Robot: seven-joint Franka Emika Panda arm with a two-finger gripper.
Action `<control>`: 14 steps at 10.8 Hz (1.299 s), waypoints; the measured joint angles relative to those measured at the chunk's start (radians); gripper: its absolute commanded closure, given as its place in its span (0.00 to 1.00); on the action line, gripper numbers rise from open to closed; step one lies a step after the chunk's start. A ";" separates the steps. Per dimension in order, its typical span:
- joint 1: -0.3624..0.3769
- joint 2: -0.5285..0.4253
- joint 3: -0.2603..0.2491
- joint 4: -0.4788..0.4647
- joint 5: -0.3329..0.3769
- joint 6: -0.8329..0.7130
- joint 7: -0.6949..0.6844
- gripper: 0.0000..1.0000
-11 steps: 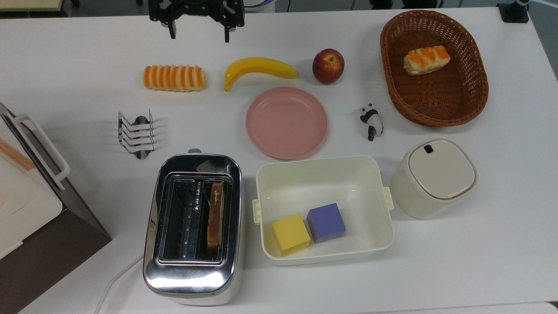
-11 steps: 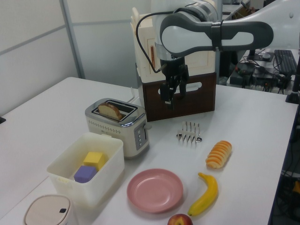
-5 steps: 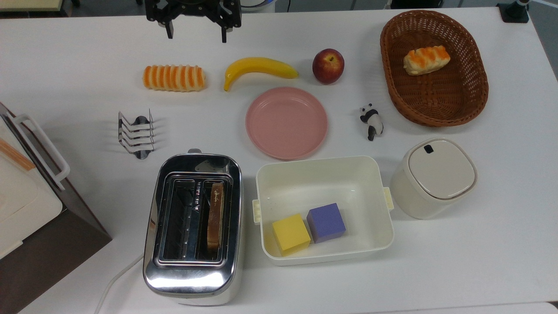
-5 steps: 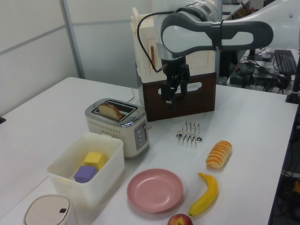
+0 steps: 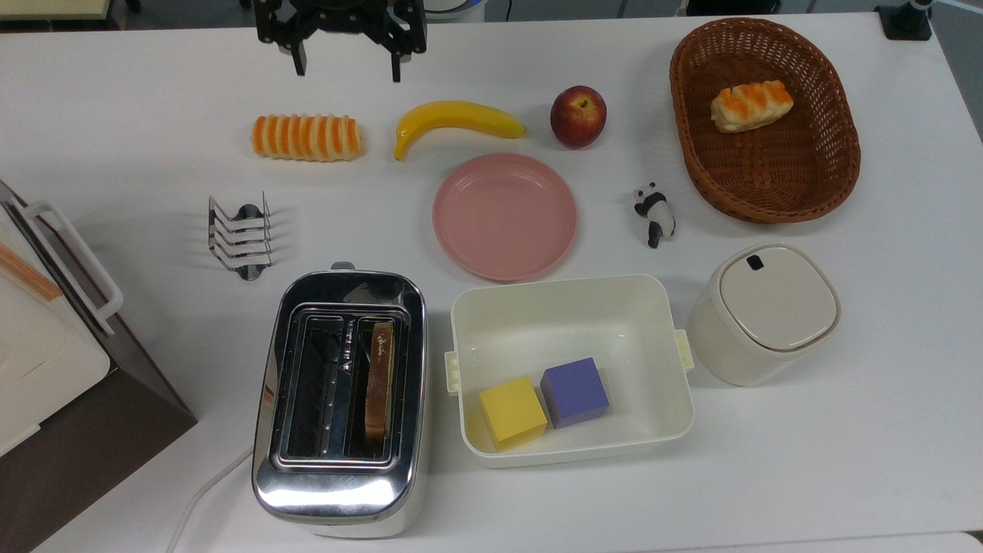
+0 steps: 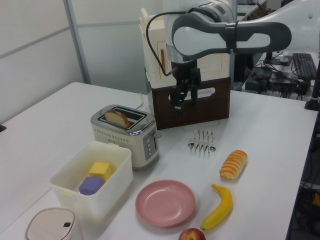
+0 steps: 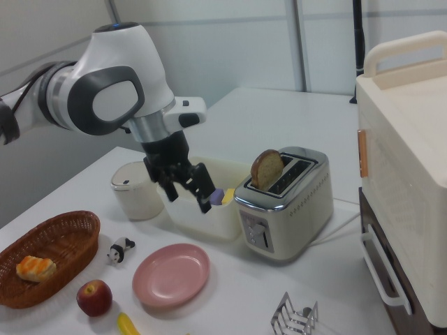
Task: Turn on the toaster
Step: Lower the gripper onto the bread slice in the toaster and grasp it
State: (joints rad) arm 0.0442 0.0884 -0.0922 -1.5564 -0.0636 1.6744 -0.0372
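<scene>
White table (image 5: 845, 384) fills the frame; our gripper (image 5: 347, 73), fingers spread and empty, hangs at the top view's upper left. Our toaster (image 5: 340, 403), lower left, waits untouched, bread (image 5: 380, 376) up.

A toaster (image 5: 339, 476) with a mirror-bright chrome top that reflects its surroundings; in the right view its side panel (image 7: 300, 206) looks cream and matt. A slice of bread (image 5: 379, 376) with a rough brown crust stands in one slot. The table (image 5: 845, 430) is smooth, matt white. A small toast rack (image 5: 239, 236) is shiny bent metal wire. A pink plate (image 5: 504, 216) looks like smooth, faintly glossy plastic. A cream tub (image 5: 572, 307) and a lidded canister (image 5: 762, 315) look like smooth plastic. A brown basket (image 5: 829, 165) is woven wicker, coarse-textured. The arm's shell (image 6: 210, 35) is glossy white and grey plastic; the gripper (image 5: 346, 71) is matt black.
</scene>
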 measured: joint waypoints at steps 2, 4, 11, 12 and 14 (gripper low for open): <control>0.000 0.014 0.000 -0.001 0.039 0.132 0.000 0.00; -0.001 0.038 -0.001 -0.001 0.089 0.297 0.000 0.00; 0.001 0.237 -0.013 0.043 0.140 0.678 0.016 0.02; 0.004 0.276 -0.013 0.065 0.139 0.708 0.028 0.03; 0.032 0.341 -0.020 0.091 0.138 0.760 0.046 0.08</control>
State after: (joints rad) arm 0.0760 0.4291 -0.1119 -1.4654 0.0745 2.4346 0.0092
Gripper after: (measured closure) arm 0.026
